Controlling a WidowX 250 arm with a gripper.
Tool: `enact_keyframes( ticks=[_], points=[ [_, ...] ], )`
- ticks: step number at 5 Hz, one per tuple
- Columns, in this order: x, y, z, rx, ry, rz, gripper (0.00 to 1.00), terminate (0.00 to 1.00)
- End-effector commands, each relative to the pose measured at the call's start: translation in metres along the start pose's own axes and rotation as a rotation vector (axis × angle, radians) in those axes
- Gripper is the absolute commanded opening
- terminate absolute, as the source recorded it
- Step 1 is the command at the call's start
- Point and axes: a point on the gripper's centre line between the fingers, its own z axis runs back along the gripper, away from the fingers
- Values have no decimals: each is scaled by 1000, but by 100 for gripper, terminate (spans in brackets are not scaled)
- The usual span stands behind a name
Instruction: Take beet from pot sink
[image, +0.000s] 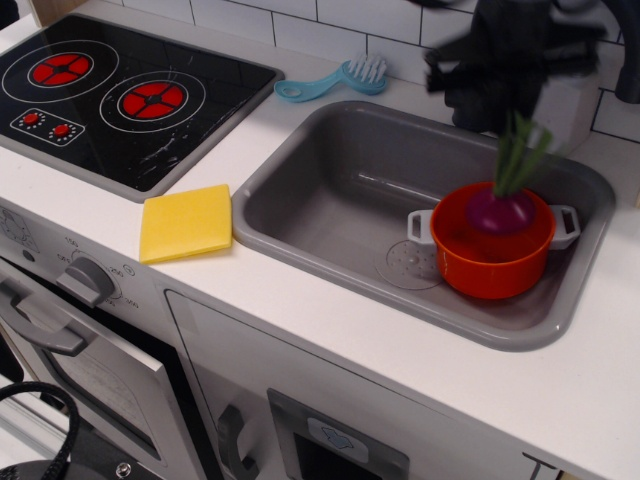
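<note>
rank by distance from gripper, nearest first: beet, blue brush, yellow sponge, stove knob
1. beet, hanging by its stalks just below the gripper, over the pot
2. blue brush, on the counter behind the sink
3. yellow sponge, left of the sink
4. stove knob, front panel, far left

place: toy kitchen | cues: stovetop (110, 95), sink (330, 200), oven knob (88, 280), white tiles (330, 15)
</note>
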Motion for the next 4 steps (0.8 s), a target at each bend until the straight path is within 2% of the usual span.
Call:
enact_keyframes(
  ticks=[1, 2, 3, 4],
  points=[
    [31, 53, 24, -12, -76, 44, 0, 0],
    [41, 79, 12, 31, -57, 36, 0, 0],
    [42, 95, 2, 49, -46, 7, 0, 0],
    [47, 108, -15, 100, -44, 9, 0, 0]
  ],
)
